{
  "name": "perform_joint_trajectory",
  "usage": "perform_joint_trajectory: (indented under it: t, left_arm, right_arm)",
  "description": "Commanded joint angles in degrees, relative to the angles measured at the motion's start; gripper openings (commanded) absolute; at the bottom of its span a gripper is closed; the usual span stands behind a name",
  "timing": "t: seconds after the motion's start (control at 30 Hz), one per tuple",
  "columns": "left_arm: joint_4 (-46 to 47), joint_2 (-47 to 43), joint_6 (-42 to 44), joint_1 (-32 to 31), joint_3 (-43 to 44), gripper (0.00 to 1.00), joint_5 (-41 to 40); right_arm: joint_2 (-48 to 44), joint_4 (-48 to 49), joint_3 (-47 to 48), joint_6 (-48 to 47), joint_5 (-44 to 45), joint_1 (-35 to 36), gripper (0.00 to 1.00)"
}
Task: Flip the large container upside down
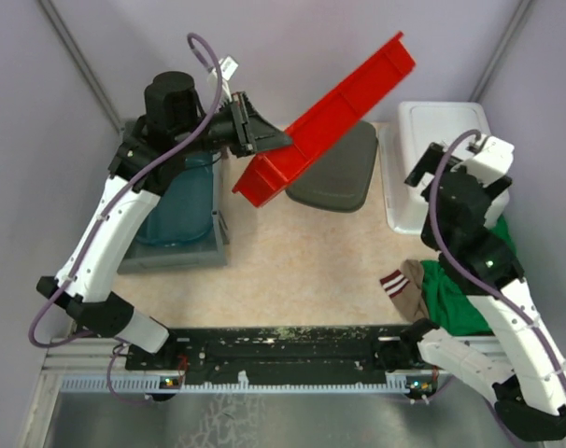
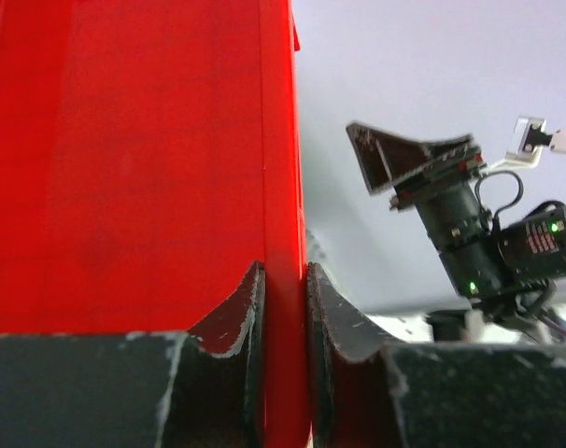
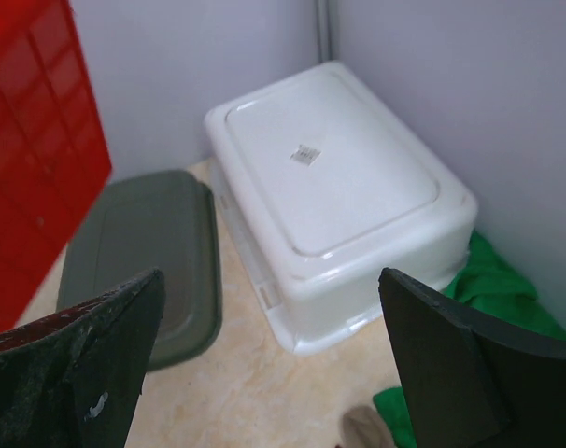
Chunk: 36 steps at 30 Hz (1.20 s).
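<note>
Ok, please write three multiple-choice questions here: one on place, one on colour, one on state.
1. Where is the white tub? A far right corner; B near left corner; C in the air.
2. What colour is the bin in the left jaws? A green; B red; C white.
3. How are the right jaws? A open; B shut on the bin; C shut on the white tub.
Key: A, it sits by the back right walls; B, a red wall is clamped; A, wide apart, nothing between.
</note>
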Motion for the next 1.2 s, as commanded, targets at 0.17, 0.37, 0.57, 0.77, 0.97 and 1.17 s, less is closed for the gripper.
perform_joint_trajectory:
  t: [0.17, 0.37, 0.57, 0.77, 0.97, 1.17]
  left_arm:
    - [32.5, -7.0, -19.1, -0.1, -18.7, 0.0, 26.8]
    - [38.2, -11.9, -23.5, -0.2, -28.6, 0.0, 33.8]
    - [28.1, -14.1, -19.6, -0.1, -30.7, 0.0, 36.8]
    - [26.8, -15.7, -22.7, 1.0, -36.7, 0.0, 45.2]
    - [22.0, -18.6, -21.2, 4.7, -41.4, 0.0, 46.4]
    - [22.8, -24.5, -26.7, 14.7, -48.6, 0.0, 42.6]
  right_arm:
    - [-2.6, 8.1, 12.0, -21.5, 10.5, -0.3, 0.97]
    - [-0.4, 7.6, 15.9, -25.6, 10.7, -0.3, 0.97]
    - [0.8, 3.6, 16.4, -21.9, 8.5, -0.3, 0.97]
    - [2.6, 0.3, 16.5, -19.9, 6.6, -0.2, 0.97]
    - [4.7, -3.1, 17.7, -18.7, 3.7, -0.3, 0.97]
    - [6.6, -6.9, 18.0, -15.9, 1.1, -0.3, 0.97]
